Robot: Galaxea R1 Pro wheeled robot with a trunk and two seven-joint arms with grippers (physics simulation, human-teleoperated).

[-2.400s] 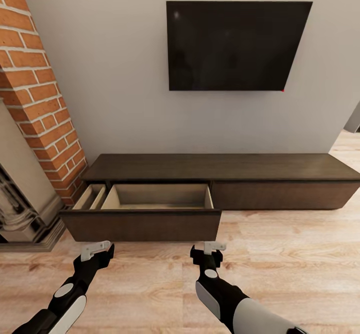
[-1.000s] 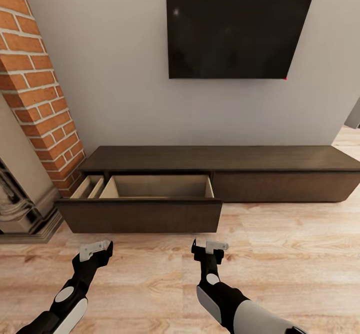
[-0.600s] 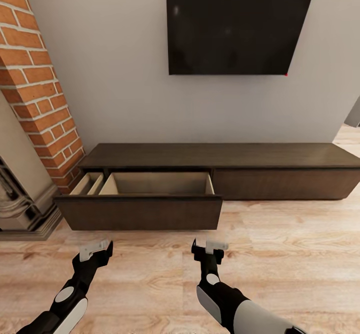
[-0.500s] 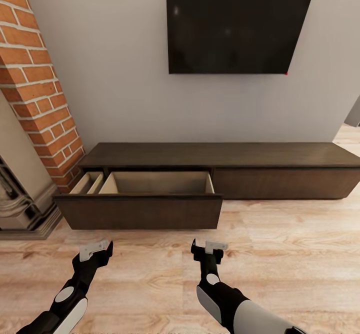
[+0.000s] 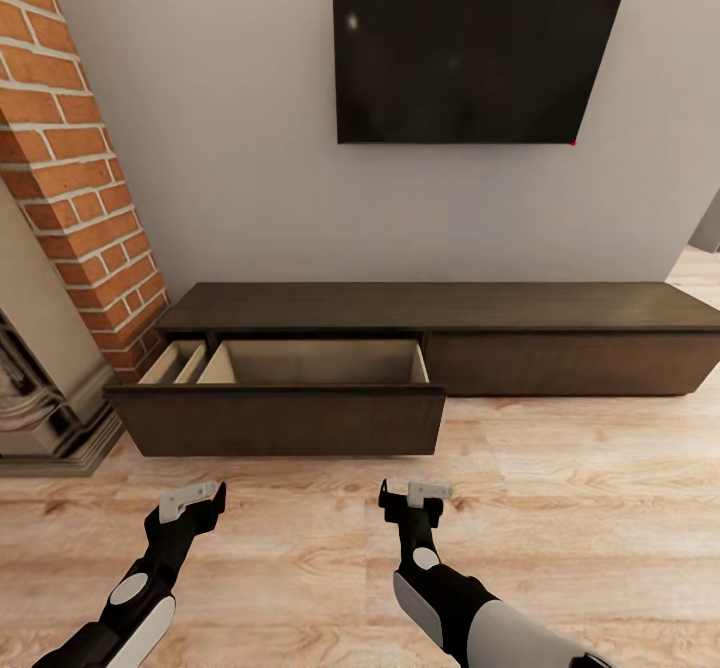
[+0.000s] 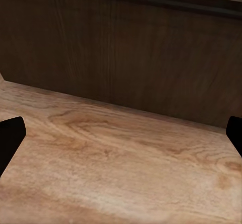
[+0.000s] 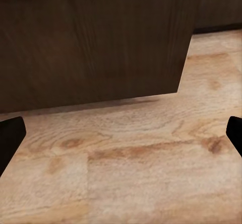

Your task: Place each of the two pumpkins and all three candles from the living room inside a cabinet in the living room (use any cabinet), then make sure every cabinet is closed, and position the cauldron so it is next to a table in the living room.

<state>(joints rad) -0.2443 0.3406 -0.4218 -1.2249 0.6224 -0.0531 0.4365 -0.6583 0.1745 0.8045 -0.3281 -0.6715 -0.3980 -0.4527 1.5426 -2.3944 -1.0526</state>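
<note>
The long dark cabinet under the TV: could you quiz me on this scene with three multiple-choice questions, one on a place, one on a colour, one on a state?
1. Where is the brick column?
A. left of the cabinet
B. right of the cabinet
C. on top of the cabinet

2. What colour is the inside of the drawer?
A. bright red
B. pale beige
C. black

3. How is the cabinet's left drawer?
A. shut
B. taken out onto the floor
C. pulled open

Answers:
1. A: the brick column rises at the left end of the cabinet.
2. B: the drawer shows pale beige walls behind its dark front.
3. C: the drawer front stands forward of the cabinet, its inside exposed.
</note>
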